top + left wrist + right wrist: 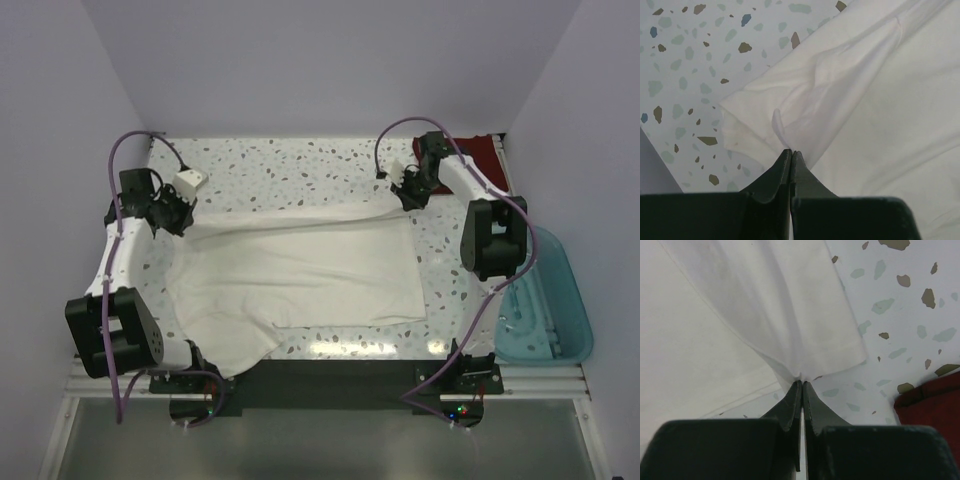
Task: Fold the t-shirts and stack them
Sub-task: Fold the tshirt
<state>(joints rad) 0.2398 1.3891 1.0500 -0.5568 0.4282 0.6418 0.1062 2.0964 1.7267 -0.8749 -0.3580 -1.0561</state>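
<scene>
A large white t-shirt (300,275) lies spread over the middle of the speckled table (290,160). My left gripper (178,216) is shut on its far left corner, and the white t-shirt (880,100) bunches up at my left gripper (791,151). My right gripper (410,195) is shut on the far right corner; the white t-shirt (765,315) is drawn into a peak at my right gripper (802,382). A dark red folded t-shirt (487,158) lies at the back right corner, partly behind the right arm; the dark red t-shirt (932,402) shows at the right edge.
A translucent teal bin (545,310) stands off the table's right side. A small white object (188,180) sits at the far left by the left gripper. Purple cables loop over both arms. Walls close in the back and sides.
</scene>
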